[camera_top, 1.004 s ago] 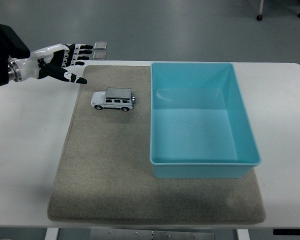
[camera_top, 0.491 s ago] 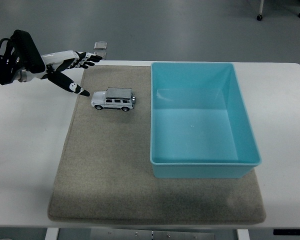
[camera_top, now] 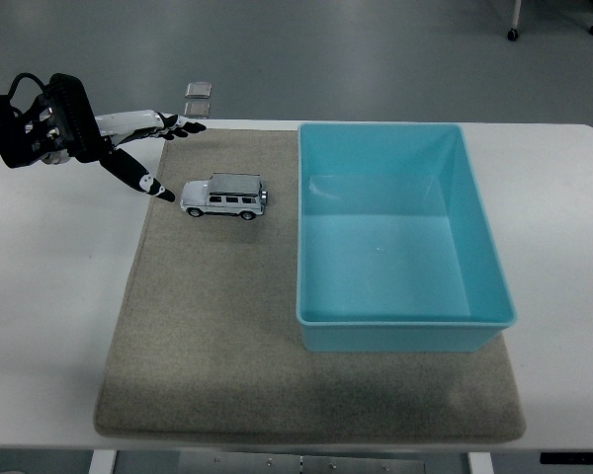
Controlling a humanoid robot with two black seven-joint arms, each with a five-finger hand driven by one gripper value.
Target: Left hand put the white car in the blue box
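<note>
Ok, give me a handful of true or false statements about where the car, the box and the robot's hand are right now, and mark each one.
1. The white car stands on the grey mat. True.
2. The car is inside the blue box. False: it stands on the mat, left of the box.
3. The left hand grips the car. False: its fingers are spread, and one tip is just left of the car.
4. The blue box is empty. True.
5. The right hand hovers over the box. False: no right hand is in view.
</note>
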